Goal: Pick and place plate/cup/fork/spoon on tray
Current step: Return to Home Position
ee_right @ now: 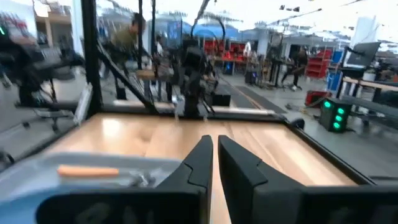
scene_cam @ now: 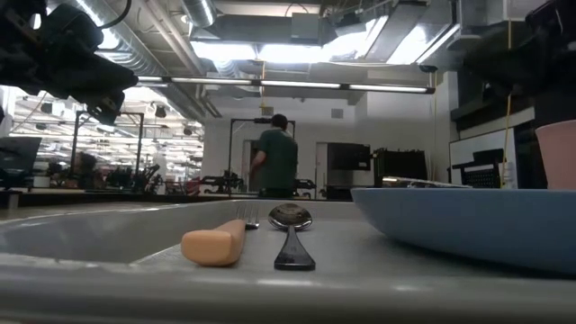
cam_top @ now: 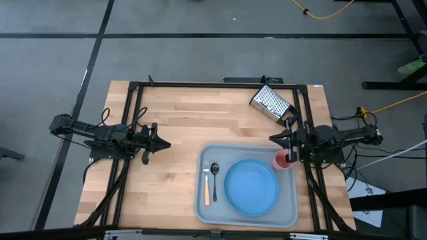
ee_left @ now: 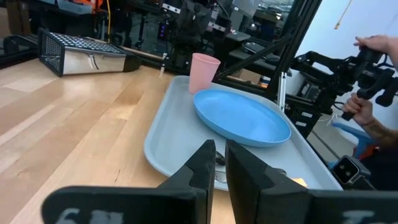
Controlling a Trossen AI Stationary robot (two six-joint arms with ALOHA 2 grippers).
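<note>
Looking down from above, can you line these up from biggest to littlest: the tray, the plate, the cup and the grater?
1. tray
2. plate
3. grater
4. cup
None of these look close in size.

You're in a robotics lab here, more of a big open workshop hall than an office. Check the low view: bare ductwork (scene_cam: 171, 36) and strip lights (scene_cam: 297, 85) on an open ceiling, plus a person (scene_cam: 274, 153) in a green top standing among benches and racks. From above, your wooden table (cam_top: 180, 120) sits inside a black metal frame (cam_top: 213, 85) on a grey concrete floor (cam_top: 200, 57), with a yellow cable (cam_top: 333, 12) trailing across it. The right wrist view also catches red racks (ee_right: 227, 46) and a box with green indicator lights (ee_right: 336, 115).
</note>
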